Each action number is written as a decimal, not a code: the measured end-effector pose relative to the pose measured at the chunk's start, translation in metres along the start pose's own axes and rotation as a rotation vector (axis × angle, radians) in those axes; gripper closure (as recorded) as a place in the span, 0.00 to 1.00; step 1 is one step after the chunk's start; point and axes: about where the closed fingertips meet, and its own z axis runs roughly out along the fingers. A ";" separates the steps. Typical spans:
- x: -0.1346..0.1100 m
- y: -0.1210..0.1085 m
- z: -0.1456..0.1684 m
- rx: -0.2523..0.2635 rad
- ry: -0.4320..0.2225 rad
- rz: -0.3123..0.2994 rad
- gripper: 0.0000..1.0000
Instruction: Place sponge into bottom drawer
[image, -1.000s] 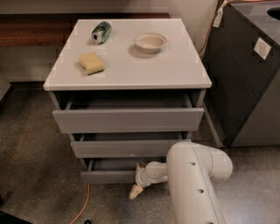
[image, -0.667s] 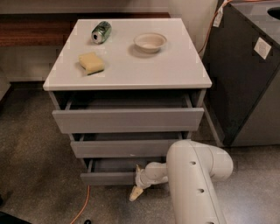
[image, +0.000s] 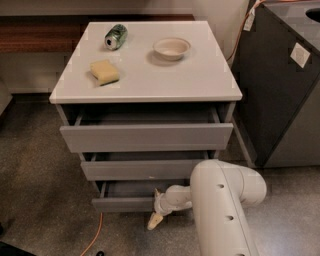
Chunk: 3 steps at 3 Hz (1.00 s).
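**Bottom drawer opened; sponge not yet collected.** Over the last second the bottom drawer has slid out slightly further, with the end effector. The end effector (image: 155, 220) remains low, just in front of the right part of the lowest, narrowest grey drawer front (image: 122, 204), at the tip of the bulky white robot arm (image: 222, 200). The sponge has not moved. The end effector is wide open; it carries no sponge. The bottom drawer stands pulled out a little, with a strip of its shallow grey box showing behind the plain front. The two wider grey drawers above it (image: 145, 136) are also partly out. Judged from this, the opening step is about done and the pick-up is still to come, so the task is at an early stage.

The task's thing, a small pale yellow, soft-looking rectangular sponge (image: 104, 72), lies flat on the left part of the white worktop (image: 165, 82), turned at a slight angle to the worktop's edges. It is near a green can lying on its side (image: 115, 36) and well apart from a shallow white bowl (image: 171, 48). It touches neither.
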 end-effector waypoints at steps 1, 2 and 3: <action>-0.006 0.014 0.001 -0.039 -0.025 0.006 0.00; -0.008 0.015 0.000 -0.044 -0.033 0.009 0.00; -0.009 0.018 0.001 -0.056 -0.048 0.014 0.00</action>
